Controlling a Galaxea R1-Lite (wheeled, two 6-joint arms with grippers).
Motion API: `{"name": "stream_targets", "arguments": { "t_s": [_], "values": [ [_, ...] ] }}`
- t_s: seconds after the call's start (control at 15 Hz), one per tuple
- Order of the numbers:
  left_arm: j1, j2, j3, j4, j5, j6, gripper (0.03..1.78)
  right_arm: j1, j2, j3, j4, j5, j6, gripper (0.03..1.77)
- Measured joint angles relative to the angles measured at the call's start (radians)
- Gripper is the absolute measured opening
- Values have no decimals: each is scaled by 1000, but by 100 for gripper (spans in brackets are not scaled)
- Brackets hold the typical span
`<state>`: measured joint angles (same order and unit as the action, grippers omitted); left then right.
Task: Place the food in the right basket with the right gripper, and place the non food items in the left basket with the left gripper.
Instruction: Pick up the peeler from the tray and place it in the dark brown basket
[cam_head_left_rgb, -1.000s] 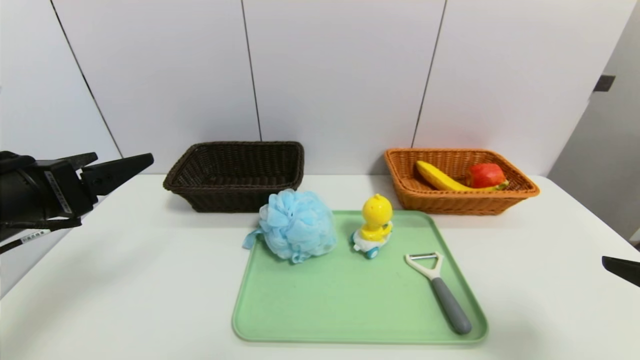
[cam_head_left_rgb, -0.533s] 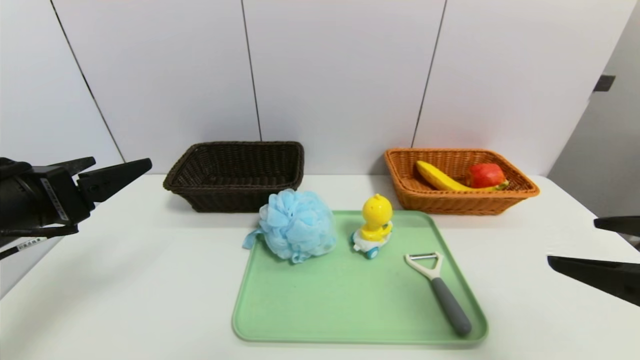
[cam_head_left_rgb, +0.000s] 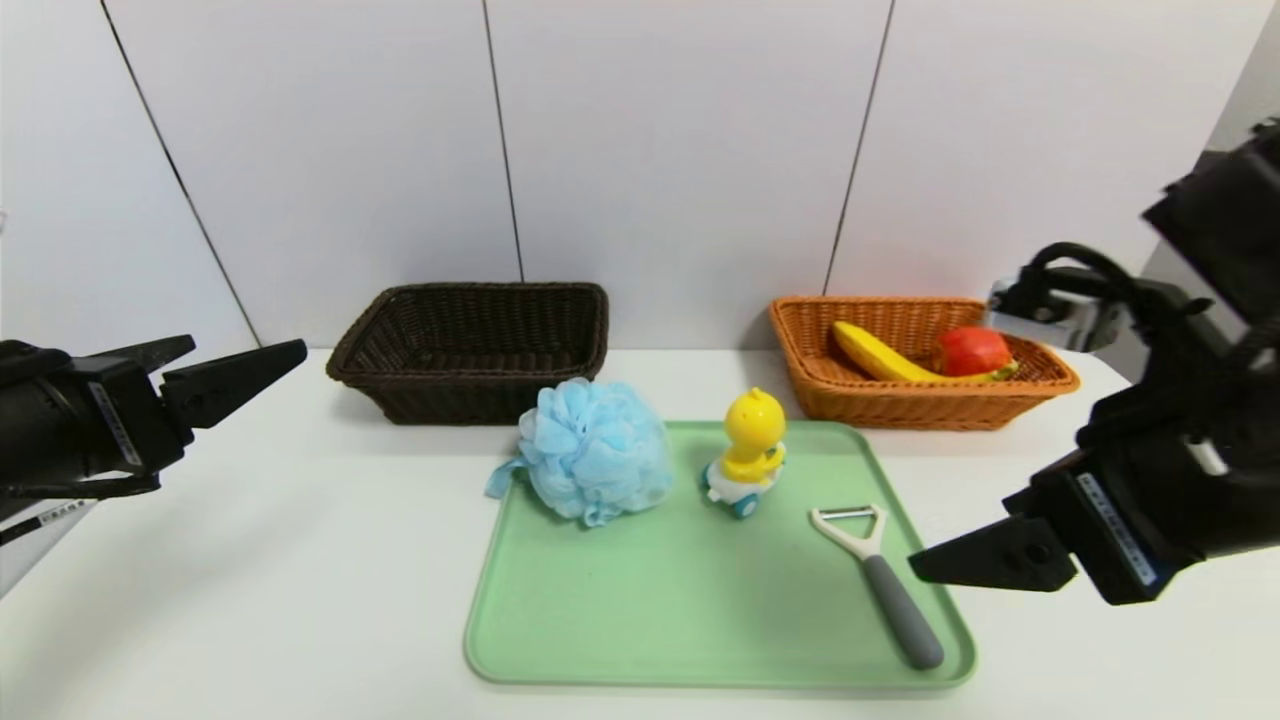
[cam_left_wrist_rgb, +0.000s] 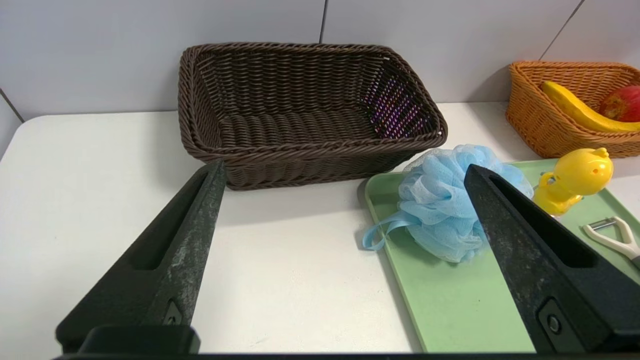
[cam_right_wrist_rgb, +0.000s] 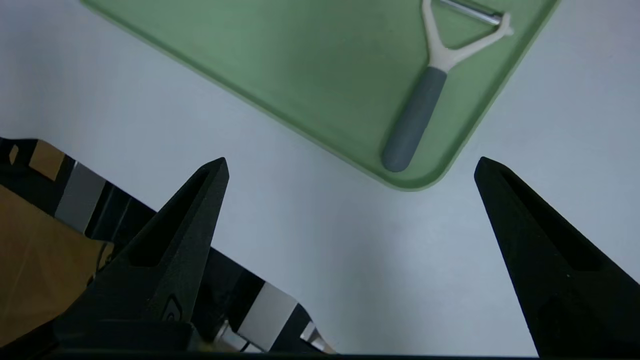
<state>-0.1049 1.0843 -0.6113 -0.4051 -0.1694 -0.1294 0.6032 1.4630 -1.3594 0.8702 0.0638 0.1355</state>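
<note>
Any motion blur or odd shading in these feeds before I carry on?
Head view: the right arm is softly blurred, while the duck toy looks crisp; faint shadow on the table left of the tray. Left wrist view: dark basket sharp, a shadow on the wall beside the orange basket. Right wrist view: right tool very dark, little surface detail.

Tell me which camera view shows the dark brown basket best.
The left wrist view: the dark brown basket appears large there, with its woven floor visible inside. The head view shows it whole but smaller, beyond the sponge. The right wrist view does not show it.
</note>
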Motion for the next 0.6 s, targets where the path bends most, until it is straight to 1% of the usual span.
{"name": "stream_targets", "arguments": {
  "t_s": [0.13, 0.2, 0.47, 0.6],
  "values": [
    [0, -10, 16, 0, 0, -1, 169, 9, 104, -46, 63, -3, 2, 170],
    [0, -14, 18, 0, 0, -1, 169, 8, 146, -53, 72, -8, 1, 170],
    [-1, -19, 22, 0, 0, -1, 169, -16, 256, -48, 69, -25, 1, 170],
    [-1, -20, 23, 0, 0, -3, 169, -33, 283, -21, 39, -39, -1, 170]
  ]
}}
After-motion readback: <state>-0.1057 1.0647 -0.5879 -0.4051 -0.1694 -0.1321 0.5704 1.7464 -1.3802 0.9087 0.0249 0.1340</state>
